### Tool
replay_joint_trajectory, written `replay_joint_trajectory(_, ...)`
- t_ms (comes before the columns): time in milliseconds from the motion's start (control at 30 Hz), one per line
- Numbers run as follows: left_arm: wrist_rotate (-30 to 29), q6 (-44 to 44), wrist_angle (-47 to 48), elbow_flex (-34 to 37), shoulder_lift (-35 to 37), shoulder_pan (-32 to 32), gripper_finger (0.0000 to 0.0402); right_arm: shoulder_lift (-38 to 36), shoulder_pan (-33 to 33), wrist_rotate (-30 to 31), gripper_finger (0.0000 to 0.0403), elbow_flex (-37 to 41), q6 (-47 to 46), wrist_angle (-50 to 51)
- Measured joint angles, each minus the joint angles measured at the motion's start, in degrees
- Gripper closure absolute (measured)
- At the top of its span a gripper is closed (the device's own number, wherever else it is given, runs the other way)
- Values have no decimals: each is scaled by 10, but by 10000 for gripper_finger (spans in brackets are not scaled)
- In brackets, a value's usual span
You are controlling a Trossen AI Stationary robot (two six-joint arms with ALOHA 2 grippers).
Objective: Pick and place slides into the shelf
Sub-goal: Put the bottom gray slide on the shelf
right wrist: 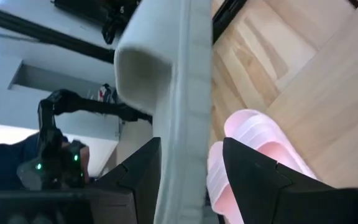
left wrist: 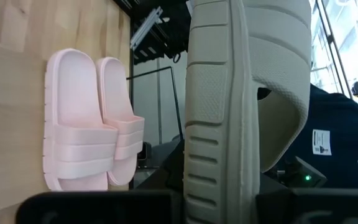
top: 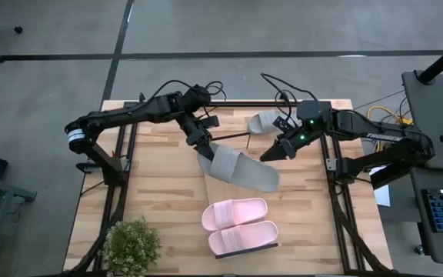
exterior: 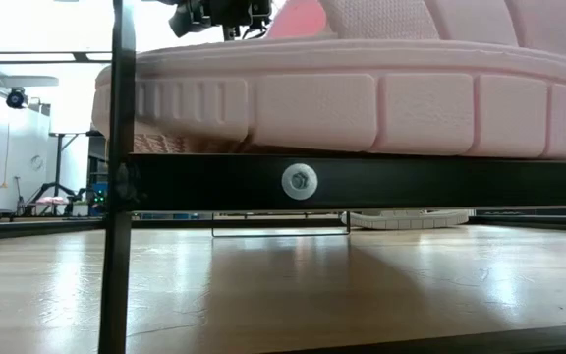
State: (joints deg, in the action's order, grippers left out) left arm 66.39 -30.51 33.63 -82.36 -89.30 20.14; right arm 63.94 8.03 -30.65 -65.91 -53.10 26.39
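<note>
On the plank-topped wooden desk (top: 160, 192), the long light-wood shelf (top: 298, 201) carries the pale pink soft slides (top: 238, 225) side by side. A grey soft slide (top: 241, 169) is gripped above the shelf, clenched at one end by the left claw (top: 204, 148), with the right claw (top: 271, 154) part open near the other. Another grey slide (top: 265, 121) lies behind.

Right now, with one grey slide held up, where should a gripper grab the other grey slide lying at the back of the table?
Come straight down from above and pinch the loose grey slide across its sole at the uncovered end. It seems to lie flat, and the right arm overhangs its other end. The left gripper is shut on the held grey slide.
</note>
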Motion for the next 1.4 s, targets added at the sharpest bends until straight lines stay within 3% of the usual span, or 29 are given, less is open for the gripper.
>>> replay_joint_trajectory(467, 4, 9, -1, -1, 1, 16, 382, 0, -26, -6, 244, 5, -7, 0)
replay_joint_trajectory(800, 8, 10, -1, -5, 2, 26, 382, 0, -25, -2, 336, 6, -10, 1)
replay_joint_trajectory(933, 6, 9, -1, -5, 2, 26, 376, 0, -25, 4, 344, 6, -11, 1)
replay_joint_trajectory(1167, 6, -7, -16, -6, 2, 29, 327, 0, -26, 29, 348, 6, -9, 0)
replay_joint_trajectory(1400, 6, -91, -119, -6, 2, 38, 250, 0, -26, 83, 348, 6, 2, -1)
